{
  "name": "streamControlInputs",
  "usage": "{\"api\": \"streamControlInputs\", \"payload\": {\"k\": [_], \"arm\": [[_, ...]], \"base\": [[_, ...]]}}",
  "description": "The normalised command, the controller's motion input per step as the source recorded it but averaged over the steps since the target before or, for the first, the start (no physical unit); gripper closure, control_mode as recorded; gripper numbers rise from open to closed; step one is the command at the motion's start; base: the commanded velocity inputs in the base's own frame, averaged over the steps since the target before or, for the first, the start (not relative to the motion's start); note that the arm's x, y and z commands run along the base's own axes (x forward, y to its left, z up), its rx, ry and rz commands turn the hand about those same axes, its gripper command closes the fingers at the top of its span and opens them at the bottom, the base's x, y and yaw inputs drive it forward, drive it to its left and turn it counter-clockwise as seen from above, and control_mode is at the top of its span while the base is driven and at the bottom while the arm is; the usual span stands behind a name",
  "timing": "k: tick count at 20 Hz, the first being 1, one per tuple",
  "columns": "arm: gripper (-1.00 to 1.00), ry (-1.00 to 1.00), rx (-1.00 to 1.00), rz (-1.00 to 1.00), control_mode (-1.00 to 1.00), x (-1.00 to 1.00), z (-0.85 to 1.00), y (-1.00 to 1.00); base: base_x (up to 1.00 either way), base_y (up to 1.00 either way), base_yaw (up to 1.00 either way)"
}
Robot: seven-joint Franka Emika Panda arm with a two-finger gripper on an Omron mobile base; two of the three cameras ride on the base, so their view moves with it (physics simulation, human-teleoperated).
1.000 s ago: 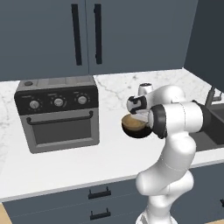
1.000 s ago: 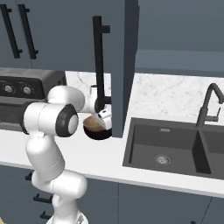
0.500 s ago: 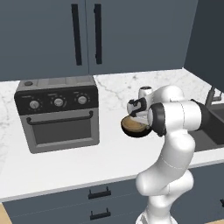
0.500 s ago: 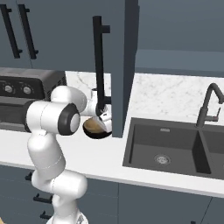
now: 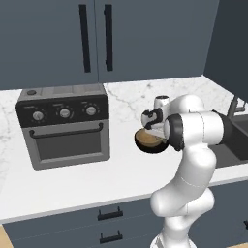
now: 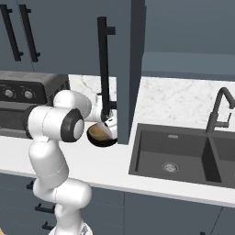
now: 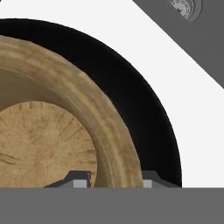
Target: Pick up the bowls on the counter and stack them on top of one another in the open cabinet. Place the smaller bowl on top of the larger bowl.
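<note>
Item: tan wooden bowl with golden grained inside (image 7: 48, 131), nested in the glossy black round bowl (image 7: 144, 100); you will find the pair on the white marble counter (image 5: 121, 169), not in the cupboard.

Holder: two-finger gripper (image 7: 111, 181), tips straddling the wooden rim, one inside, one outside. Whether they pinch it or have let go, you cannot tell.

Reading: smaller already sits in larger, so stacking looks done; shelving does not.

Surroundings: dark grey countertop oven with three knobs (image 5: 65, 126) well left; dark double sink (image 6: 183, 156) and black tap (image 6: 218, 110) right.

Obstruction: slate-blue cabinet door with long black bar handle (image 6: 104, 69) hangs just beside the bowls. Mind it when lifting.
</note>
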Motion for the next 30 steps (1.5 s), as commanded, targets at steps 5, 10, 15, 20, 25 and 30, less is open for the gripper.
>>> {"api": "streamControlInputs", "payload": {"k": [5, 10, 15, 20, 25, 30], "arm": [[-1.0, 0.0, 0.0, 0.0, -1.0, 0.0, 0.09, 0.0], [-1.0, 0.0, 0.0, 0.0, -1.0, -0.08, 0.07, -0.03], [-1.0, -0.1, 0.02, 0.01, -1.0, -0.48, 0.0, -0.15], [-1.0, -0.14, 0.02, 0.03, -1.0, -0.46, 0.24, -0.09], [-1.0, -0.03, 0.0, 0.04, -1.0, -0.24, 0.17, -0.01], [-1.0, 0.0, 0.0, 0.0, -1.0, 0.17, -0.12, -0.03]], "base": [[0.0, 0.0, 0.0], [0.0, 0.0, 0.0], [0.0, 0.0, 0.0], [0.0, 0.0, 0.0], [0.0, 0.0, 0.0], [0.0, 0.0, 0.0]]}}
